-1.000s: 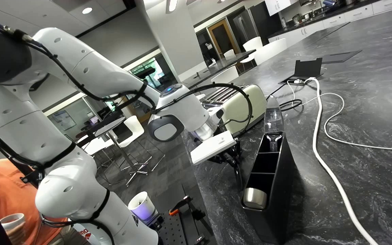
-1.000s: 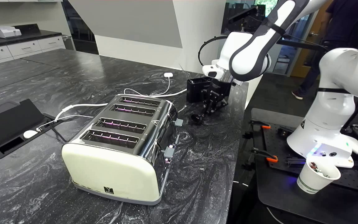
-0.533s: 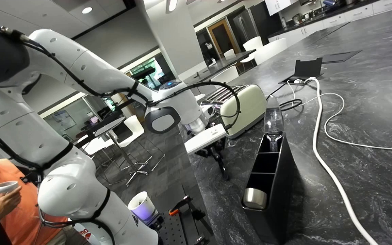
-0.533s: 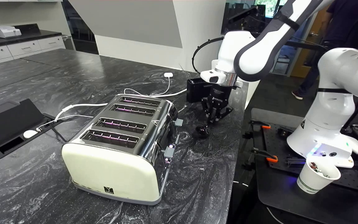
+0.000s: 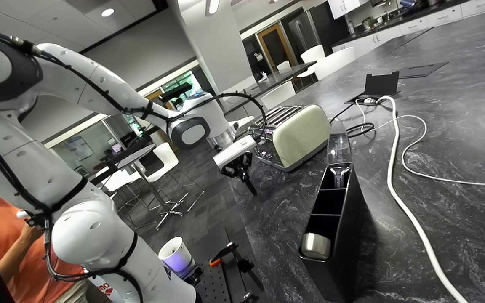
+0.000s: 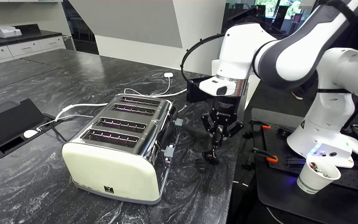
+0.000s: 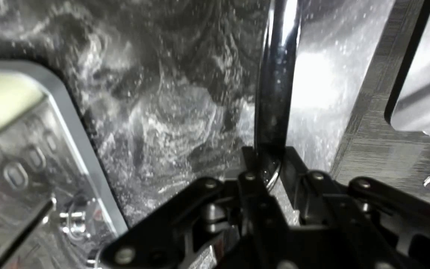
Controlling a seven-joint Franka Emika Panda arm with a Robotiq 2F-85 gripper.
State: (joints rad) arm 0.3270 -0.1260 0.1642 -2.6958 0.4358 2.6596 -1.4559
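My gripper (image 7: 269, 153) is shut on a glossy black utensil (image 7: 278, 74), whose handle runs between both fingertips in the wrist view. In an exterior view the gripper (image 6: 218, 137) points down over the dark countertop (image 6: 197, 189), and the utensil's rounded dark end (image 6: 210, 156) hangs low near the surface; whether it touches, I cannot tell. The cream and chrome toaster (image 6: 110, 169) stands beside it, its lever side facing the gripper. A black divided holder (image 5: 341, 248) sits farther off, with a metal-capped item (image 5: 316, 245) in an end compartment and a clear piece (image 5: 338, 147) at the opposite end.
The counter's edge runs close by the gripper, with the floor beyond. A white cable (image 5: 394, 181) curves past the holder toward a black pop-up outlet box (image 6: 14, 124). On the robot's stand is a paper cup (image 6: 317, 175). Someone in orange (image 5: 11, 235) is behind the arm.
The gripper has carried the utensil away from the black holder, along the counter to beside the toaster's lever side. Its grip has stayed shut. Toaster and holder have not moved.
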